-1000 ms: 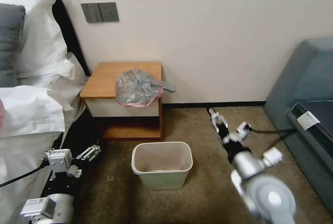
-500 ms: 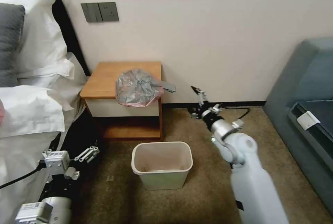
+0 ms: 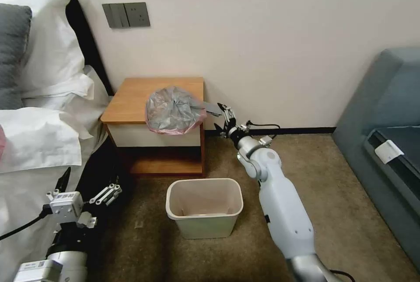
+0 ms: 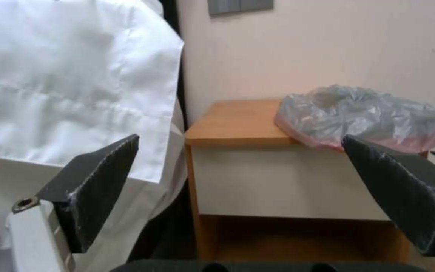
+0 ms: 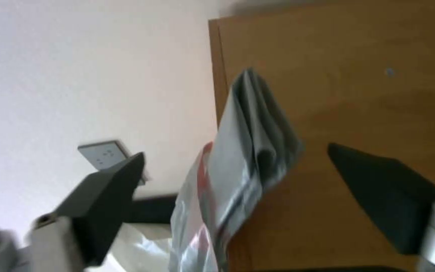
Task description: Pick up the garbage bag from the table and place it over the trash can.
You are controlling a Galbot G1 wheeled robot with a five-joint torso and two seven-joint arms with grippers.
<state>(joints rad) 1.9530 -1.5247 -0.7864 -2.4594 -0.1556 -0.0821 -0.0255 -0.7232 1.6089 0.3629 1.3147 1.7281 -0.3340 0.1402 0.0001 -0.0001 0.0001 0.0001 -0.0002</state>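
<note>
The right arm has swung in from the carpet over by the sofa and now reaches toward the nightstand; a second ago its claw was a little higher, over the carpet, and half a second ago it was out by the wall, well short of the bag. The left arm has risen slightly at the bedside. The bag, the bin and the table have not shifted.

The right gripper (image 3: 225,113) now sits just beside the table's (image 3: 131,98) right edge, at the grey tail of the garbage bag (image 3: 173,109) that pokes out past the wood. In the right wrist view its two dark fingers (image 5: 111,196) stand wide apart with that folded grey strip of the bag (image 5: 250,151) between them, a streak of red rim showing on it. Whether either finger touches the plastic I cannot tell; nothing is clamped.

The bag lies crumpled on the front right corner of the tabletop, its pink rim hanging a little over the white drawer front. The trash can (image 3: 204,207) stands on the carpet in front of the table, apart from it.

The left gripper (image 3: 85,190) hangs low beside the white bedding (image 3: 39,142), well apart from the bag. In its own wrist view its fingers (image 4: 102,177) are spread wide with nothing in them, pointing toward the table (image 4: 238,121) and the bag (image 4: 363,115) on top.
</note>
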